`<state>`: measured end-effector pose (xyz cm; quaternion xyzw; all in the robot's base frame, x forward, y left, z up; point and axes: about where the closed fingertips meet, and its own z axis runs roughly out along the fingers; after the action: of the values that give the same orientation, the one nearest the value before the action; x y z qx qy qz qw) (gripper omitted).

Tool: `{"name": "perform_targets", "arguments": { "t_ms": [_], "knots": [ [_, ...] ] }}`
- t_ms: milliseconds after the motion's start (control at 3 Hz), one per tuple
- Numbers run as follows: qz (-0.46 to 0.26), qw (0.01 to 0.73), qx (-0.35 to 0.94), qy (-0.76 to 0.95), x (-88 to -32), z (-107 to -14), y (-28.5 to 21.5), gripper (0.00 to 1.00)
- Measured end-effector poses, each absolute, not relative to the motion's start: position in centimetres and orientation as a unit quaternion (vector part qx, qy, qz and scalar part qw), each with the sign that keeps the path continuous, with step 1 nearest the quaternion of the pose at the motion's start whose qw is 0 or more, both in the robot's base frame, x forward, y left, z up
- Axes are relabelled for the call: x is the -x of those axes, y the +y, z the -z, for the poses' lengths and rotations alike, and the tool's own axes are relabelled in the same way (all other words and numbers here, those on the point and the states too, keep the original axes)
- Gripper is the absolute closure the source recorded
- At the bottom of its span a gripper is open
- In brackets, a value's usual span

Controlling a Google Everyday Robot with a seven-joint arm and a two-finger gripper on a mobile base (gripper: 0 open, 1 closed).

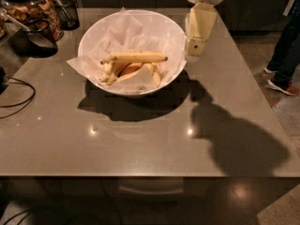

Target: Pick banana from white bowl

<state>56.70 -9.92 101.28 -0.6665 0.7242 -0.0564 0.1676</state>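
The banana (137, 57) is long, nearly straight and pale yellow with a dark tip pointing right. It lies across the top of shorter yellow-orange fruit pieces (133, 72) inside the white bowl (93, 32), which is lined with crinkled white paper. The bowl stands on the grey table, centre-left at the back. My gripper (196, 48) hangs from the white arm at the top of the view, just outside the bowl's right rim and above the table. It holds nothing that I can see.
A dark glass jar (32, 6) of snacks, a black scoop cup (35, 36) and a dark glass (65, 11) stand at the back left. A black cable (18, 100) lies at the left edge. A person's legs and shoes (281, 78) are to the right of the table.
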Motion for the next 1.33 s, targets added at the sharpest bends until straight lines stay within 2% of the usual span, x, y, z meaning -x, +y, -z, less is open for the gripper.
{"name": "perform_targets", "arguments": {
  "t_ms": [333, 1000, 1333],
  "knots": [
    [0.045, 0.194, 0.663, 0.722, -57.3, -101.4, -9.5, 0.0],
    [0.021, 0.21, 0.672, 0.709, -60.5, -101.8, -5.3, 0.02],
    [0.013, 0.211, 0.676, 0.706, -61.8, -101.8, -4.0, 0.11]
  ]
}}
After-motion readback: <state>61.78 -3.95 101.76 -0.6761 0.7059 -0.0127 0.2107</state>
